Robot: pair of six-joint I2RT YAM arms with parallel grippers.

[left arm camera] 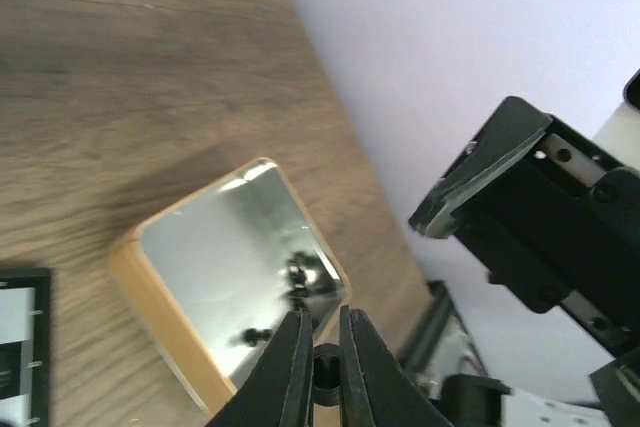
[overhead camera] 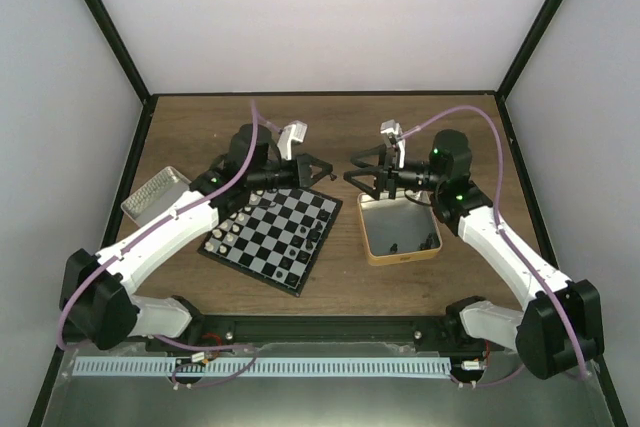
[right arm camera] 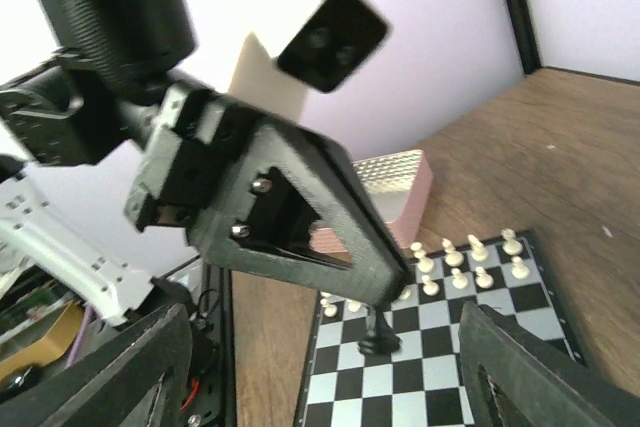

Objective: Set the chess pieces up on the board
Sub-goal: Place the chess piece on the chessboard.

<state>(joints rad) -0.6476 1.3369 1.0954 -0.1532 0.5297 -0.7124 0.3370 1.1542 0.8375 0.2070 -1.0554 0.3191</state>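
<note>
- Left gripper [right arm camera: 375, 299]: jaws narrowed to a sliver, pinching one black piece [right arm camera: 378, 332] by its top; the piece hangs upright below the fingertips, over the board's near squares in the right wrist view; its base is well clear of the board
- Right gripper [overhead camera: 358, 173]: jaws spread wide, holding nothing; its fingers [right arm camera: 140, 367] stand either side of the left gripper's tip, apart from it
- Board [overhead camera: 285, 219]: flat on the table [overhead camera: 420, 137], turned corner-on, left of centre, under the left arm
- White pieces [right arm camera: 470, 255]: upright in rows along one edge of the board
- Black pieces [left arm camera: 298, 275]: a few loose inside the gold-rimmed tin [overhead camera: 372, 243], just right of the board
- Silver-and-pink tin [overhead camera: 158, 194]: at the table's left edge, well apart from the gold one
</note>
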